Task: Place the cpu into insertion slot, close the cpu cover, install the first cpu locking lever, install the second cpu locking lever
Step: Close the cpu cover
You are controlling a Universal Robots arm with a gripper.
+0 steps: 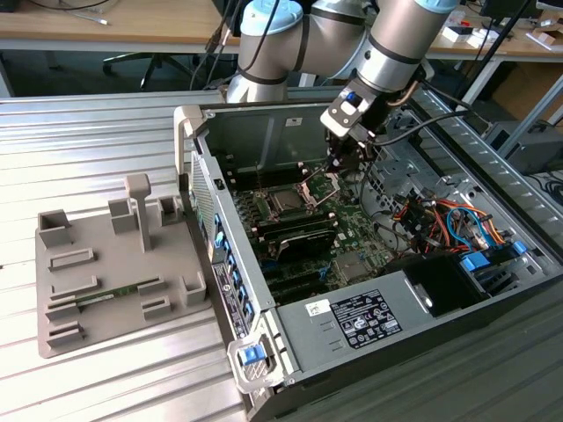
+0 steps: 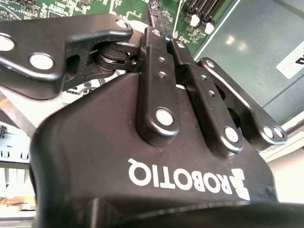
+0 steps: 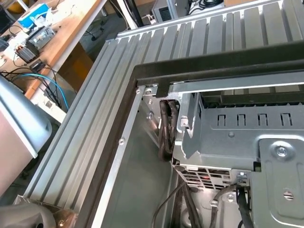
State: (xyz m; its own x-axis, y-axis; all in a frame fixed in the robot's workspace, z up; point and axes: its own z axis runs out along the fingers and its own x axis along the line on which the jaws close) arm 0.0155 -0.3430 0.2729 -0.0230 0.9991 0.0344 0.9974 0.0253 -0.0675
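In the exterior view the insertion slot [image 1: 286, 201] sits in the green board of the open computer case. The cpu [image 1: 287, 200] lies flat in it with its silver-grey top showing. The cpu cover [image 1: 321, 185] stands tilted up at the slot's edge toward the exterior view's right. My gripper [image 1: 337, 169] points down right at the raised cover's upper edge. In the second wrist view the gripper [image 2: 164, 33] has its two black fingers [image 2: 156, 61] pressed together over the green board [image 2: 95, 7]. I see nothing between them. Whether they touch the cover is hidden.
A grey fixture tray [image 1: 114, 264] lies on the ribbed table outside the case. Inside the case are black memory slots [image 1: 295, 237], a power supply [image 1: 361, 312] and orange and blue cables [image 1: 431, 220]. The first wrist view shows a drive cage [image 3: 237, 137] and a cable bundle [image 3: 166, 128].
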